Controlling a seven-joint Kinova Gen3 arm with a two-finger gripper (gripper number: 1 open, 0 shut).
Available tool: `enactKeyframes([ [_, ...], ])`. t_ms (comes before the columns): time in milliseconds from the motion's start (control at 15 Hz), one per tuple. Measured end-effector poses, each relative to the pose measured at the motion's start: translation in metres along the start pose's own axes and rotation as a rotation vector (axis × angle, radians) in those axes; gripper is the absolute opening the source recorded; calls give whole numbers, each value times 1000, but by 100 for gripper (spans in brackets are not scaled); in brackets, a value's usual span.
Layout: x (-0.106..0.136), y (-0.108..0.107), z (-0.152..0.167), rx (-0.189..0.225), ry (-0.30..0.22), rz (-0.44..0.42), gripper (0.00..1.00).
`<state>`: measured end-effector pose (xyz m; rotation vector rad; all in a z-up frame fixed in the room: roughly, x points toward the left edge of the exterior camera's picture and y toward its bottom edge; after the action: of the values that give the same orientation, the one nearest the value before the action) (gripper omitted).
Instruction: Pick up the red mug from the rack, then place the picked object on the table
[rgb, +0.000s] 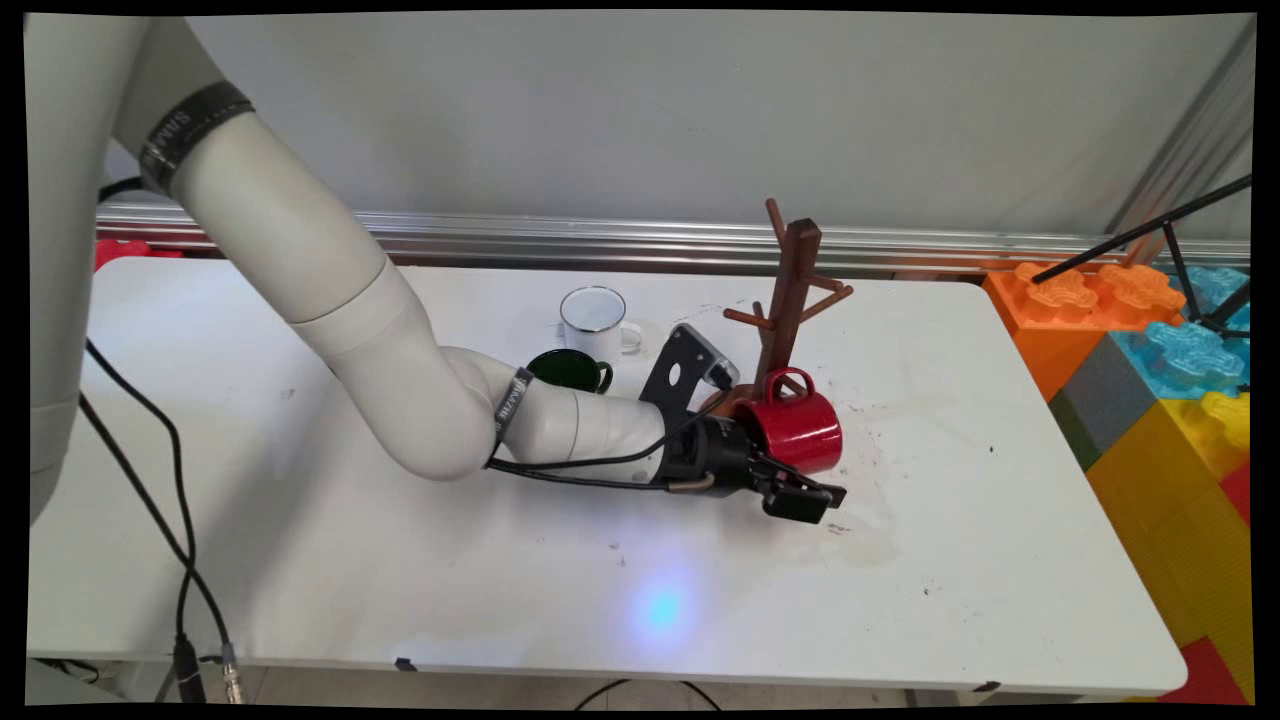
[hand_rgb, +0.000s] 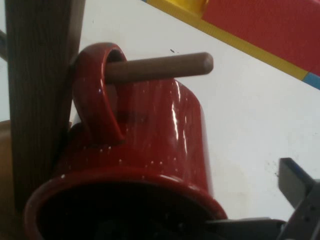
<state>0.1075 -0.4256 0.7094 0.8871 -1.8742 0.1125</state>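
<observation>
Hanging by its looped handle from a low peg, the glossy red enamel mug (rgb: 800, 428) lies on its side against the foot of the dark brown wooden mug tree (rgb: 790, 290), near the middle of the white table (rgb: 300, 520), toward its far side. In the hand view the round peg (hand_rgb: 160, 67) passes clean through the handle (hand_rgb: 95, 95) and juts out beyond it, while the tree's square post (hand_rgb: 40, 95) stands touching the handle's side. The mug's long axis runs roughly level, its dark mouth turned toward the arm and its base pointing away to the right.

The black two-finger gripper (rgb: 805, 497) sits low over the table, at the mug's near side, touching it or almost so. From where I stand the mug's near wall lies between the jaws; the jaws look parted, with nothing held. One finger (hand_rgb: 295, 192) shows at the hand view's lower right, clear of the red wall.

Behind the arm's wrist stand two more mugs: one dark green enamel mug (rgb: 572, 371), partly hidden by the arm, and one white enamel mug (rgb: 597, 322) just behind it. That makes three mugs, one tree, one gripper. Off the table's right end rises a stack of big plastic building blocks (rgb: 1160, 380) in orange, blue, yellow and red.
</observation>
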Motion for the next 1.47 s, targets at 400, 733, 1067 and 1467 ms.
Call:
enactKeyframes([
  [400, 1, -3, 6, 0, 6, 2, 0],
  [733, 9, 1, 2, -6, 19, 2, 0],
  [1067, 19, 10, -11, -16, 27, 11, 0],
  [1467, 31, 27, -32, -33, 27, 35, 0],
])
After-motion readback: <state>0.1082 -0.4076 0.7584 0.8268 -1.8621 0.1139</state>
